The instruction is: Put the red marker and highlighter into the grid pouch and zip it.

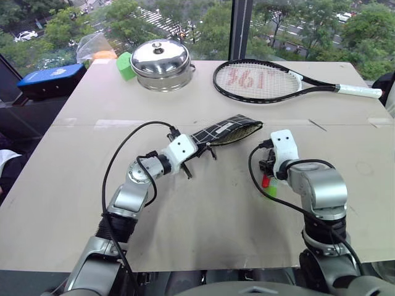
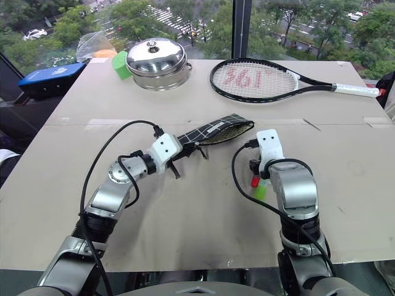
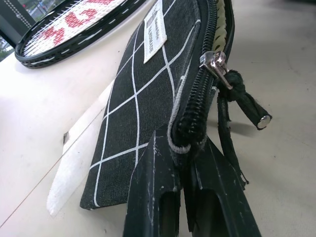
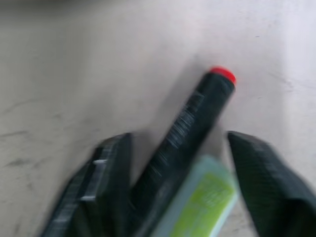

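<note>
The red marker and highlighter lie touching on the counter, between the right pincer's parted fingers. Close squarely round both. The left pincer pinches the grid pouch's unzipped end just beside.

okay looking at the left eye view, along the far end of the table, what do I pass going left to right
Blue case → green block → steel pot → tennis racket, whose white handle points right.
</note>
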Motion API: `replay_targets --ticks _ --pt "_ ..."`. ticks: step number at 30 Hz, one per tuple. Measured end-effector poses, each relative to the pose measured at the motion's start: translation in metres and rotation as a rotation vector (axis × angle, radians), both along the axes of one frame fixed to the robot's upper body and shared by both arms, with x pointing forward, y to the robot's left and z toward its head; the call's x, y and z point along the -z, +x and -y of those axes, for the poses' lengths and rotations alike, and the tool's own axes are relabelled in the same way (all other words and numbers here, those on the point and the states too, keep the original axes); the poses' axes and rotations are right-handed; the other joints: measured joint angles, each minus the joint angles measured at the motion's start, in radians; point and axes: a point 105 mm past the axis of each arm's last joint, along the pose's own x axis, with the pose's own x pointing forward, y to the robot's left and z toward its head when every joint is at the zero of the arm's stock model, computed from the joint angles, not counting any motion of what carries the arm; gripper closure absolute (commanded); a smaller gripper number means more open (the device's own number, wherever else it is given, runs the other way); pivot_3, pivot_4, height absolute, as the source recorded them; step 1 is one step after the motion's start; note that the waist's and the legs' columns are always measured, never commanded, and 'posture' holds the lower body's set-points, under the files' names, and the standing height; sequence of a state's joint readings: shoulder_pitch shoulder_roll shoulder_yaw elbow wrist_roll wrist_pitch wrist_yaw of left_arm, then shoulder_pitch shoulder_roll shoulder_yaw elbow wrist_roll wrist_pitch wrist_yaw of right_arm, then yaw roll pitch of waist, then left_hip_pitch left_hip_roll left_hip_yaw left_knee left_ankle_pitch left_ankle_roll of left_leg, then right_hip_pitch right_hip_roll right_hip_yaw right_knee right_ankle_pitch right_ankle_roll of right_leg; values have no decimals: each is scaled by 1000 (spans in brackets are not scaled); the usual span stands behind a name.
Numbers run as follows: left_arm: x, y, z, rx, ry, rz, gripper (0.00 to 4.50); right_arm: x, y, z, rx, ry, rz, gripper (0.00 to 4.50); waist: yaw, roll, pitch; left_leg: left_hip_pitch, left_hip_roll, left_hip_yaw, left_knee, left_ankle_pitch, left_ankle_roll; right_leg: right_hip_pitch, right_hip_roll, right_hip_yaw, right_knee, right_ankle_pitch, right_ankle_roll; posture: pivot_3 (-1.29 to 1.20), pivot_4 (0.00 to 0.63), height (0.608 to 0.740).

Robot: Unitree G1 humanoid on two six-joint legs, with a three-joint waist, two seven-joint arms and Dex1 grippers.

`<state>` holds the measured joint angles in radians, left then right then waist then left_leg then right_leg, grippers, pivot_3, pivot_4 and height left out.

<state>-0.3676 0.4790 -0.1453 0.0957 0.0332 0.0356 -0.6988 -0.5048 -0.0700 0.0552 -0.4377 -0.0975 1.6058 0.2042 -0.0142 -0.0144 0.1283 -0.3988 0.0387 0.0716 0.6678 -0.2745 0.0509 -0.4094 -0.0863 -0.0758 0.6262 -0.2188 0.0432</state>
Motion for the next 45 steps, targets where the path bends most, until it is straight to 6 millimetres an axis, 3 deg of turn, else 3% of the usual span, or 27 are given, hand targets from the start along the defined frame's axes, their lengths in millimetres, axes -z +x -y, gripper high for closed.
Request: replay_targets --ticks 3,4,10,13,19,26,32,37,38,40,42,45 --pt "0 0 0 -2 -1 2 4500 -2 4 -4 -37 -20 2 4285 0 0 0 0 0 0 0 0 0 0 0 0 0 0 0 0 150 740" --pt "0 0 0 -2 -1 2 4500 -2 5 -2 -41 -28 2 4334 0 -1 0 0 0 0 0 0 0 0 0 0 0 0 0 0 150 740" --pt "0 0 1 -3 -6 0 4500 -7 6 -2 -127 -61 49 4334 1 1 1 0 0 0 0 0 0 0 0 0 0 0 0 0 150 740" --pt "0 0 2 -3 -21 -9 4500 -30 4 -8 -269 -101 158 4334 0 2 1 0 0 0 0 0 1 0 0 0 -1 0 0 0 150 740" --pt "1 0 3 5 -32 -22 4500 -50 0 -15 -429 -161 206 4334 1 1 1 0 0 0 -1 0 1 0 0 0 -1 0 0 0 150 740" --pt "-5 -8 11 71 -56 -43 4500 -68 12 -18 -643 -508 318 4334 0 1 2 0 1 0 0 -1 1 0 -1 0 -1 0 0 0 150 740" --pt "-9 -16 19 129 -55 -37 4500 -57 37 -46 -900 -831 434 4334 0 1 2 0 0 1 0 0 1 -1 -1 0 -1 0 0 0 150 740" --pt "-11 -21 25 158 -55 -31 4500 -48 48 -87 -1155 -864 568 4334 -1 1 2 0 0 2 0 2 -4 -1 -1 1 -2 0 0 0 150 740" --pt "-12 -22 27 162 -57 -27 4500 -46 48 -92 -1185 -843 575 3282 2 1 2 -1 1 1 0 2 -4 0 0 0 -2 0 0 0 150 740" --pt "-12 -21 26 157 -60 -31 4500 -47 45 -93 -1209 -789 590 2405 9 0 3 -1 1 1 0 2 -4 0 -1 0 -2 0 0 0 150 740" --pt "-12 -20 25 144 -65 -30 4500 -53 40 -79 -1129 -610 558 1493 18 0 3 -2 2 0 1 2 -4 1 -1 -1 -3 0 0 0 150 740" --pt "-12 -17 18 107 -68 -29 4500 -74 25 -45 -977 -308 467 1493 30 0 3 -3 2 1 1 2 -3 0 -3 -1 -3 0 0 0 150 740"
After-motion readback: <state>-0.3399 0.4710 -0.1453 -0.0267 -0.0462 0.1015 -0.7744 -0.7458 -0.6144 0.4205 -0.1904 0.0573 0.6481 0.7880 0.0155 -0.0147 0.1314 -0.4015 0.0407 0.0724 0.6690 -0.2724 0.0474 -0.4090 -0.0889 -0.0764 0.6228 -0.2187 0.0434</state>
